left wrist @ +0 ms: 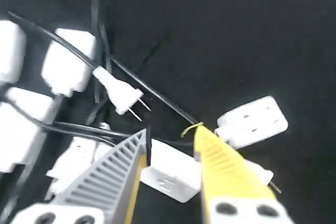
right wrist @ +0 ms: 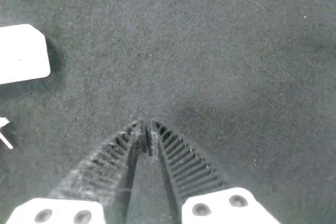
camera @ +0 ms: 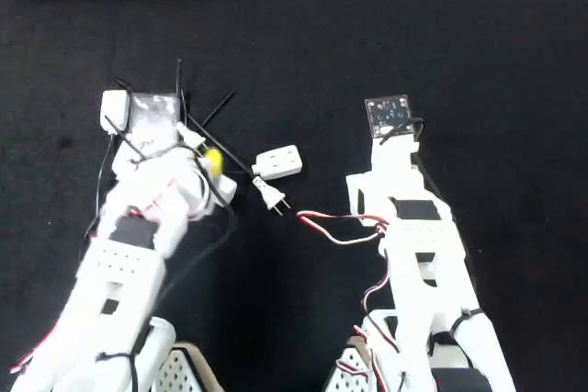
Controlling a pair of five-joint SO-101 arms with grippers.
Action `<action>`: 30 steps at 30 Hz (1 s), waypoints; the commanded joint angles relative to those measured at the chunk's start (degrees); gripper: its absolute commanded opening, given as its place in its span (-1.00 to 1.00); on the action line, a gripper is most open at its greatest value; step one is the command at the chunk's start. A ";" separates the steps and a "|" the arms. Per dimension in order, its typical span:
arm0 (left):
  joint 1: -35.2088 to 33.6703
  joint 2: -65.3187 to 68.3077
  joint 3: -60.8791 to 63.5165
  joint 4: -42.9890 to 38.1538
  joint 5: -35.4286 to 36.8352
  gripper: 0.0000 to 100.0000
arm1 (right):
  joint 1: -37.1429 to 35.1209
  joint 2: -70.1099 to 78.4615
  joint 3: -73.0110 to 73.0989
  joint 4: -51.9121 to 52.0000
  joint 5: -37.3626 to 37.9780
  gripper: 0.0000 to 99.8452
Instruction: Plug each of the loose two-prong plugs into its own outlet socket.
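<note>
A loose white two-prong plug point(camera: 269, 194) lies on the black table just in front of a small white outlet socket point(camera: 277, 162). My left gripper point(left wrist: 170, 132) hangs open over a tangle of black cords, its grey and yellow fingers straddling a white block point(left wrist: 169, 177) that lies beneath them. Beyond its tips lie another plug point(left wrist: 123, 98) with bare prongs and the outlet socket point(left wrist: 252, 121). My right gripper point(right wrist: 146, 131) is shut on nothing, low over bare cloth. To its side I see the outlet's corner point(right wrist: 21, 53) and a plug prong point(right wrist: 4, 135).
Several white adapter blocks point(camera: 138, 117) with black cords cluster at the left, partly under the left arm. The right arm point(camera: 404, 218) stands at centre right with red-and-white wires point(camera: 335, 227) trailing toward the plug. The table's far edge runs along the back.
</note>
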 commanded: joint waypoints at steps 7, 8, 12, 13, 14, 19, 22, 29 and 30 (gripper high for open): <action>-1.36 17.58 -1.63 0.00 -8.70 -0.70 | 0.97 -1.80 0.40 -1.14 0.18 -0.97; -1.45 16.97 -2.15 2.90 -9.85 -0.77 | 1.05 -1.80 0.40 -1.14 0.18 -0.97; 2.24 10.64 -1.98 19.60 -16.53 -0.91 | 0.88 -1.63 0.40 -1.14 0.18 -0.97; 2.95 8.26 -1.54 23.56 -18.46 -0.90 | 0.88 -1.63 0.40 -1.14 0.18 -0.97; 3.82 5.71 -0.92 26.73 -20.22 -0.92 | 0.88 -1.63 0.40 -1.14 0.18 -0.97; 6.02 -8.53 5.14 32.53 -27.08 -0.94 | 0.79 -1.63 0.40 -1.14 0.18 -0.97; 5.93 -18.73 4.97 32.53 -26.55 -0.94 | 0.79 -1.63 0.40 -1.14 0.18 -0.97; -0.22 -39.03 3.56 24.70 -15.30 -0.74 | 0.79 -1.54 0.40 -1.14 0.18 -0.97; -1.63 -38.59 3.47 23.74 -12.84 -0.62 | 0.79 -1.54 0.40 -1.14 0.18 -0.97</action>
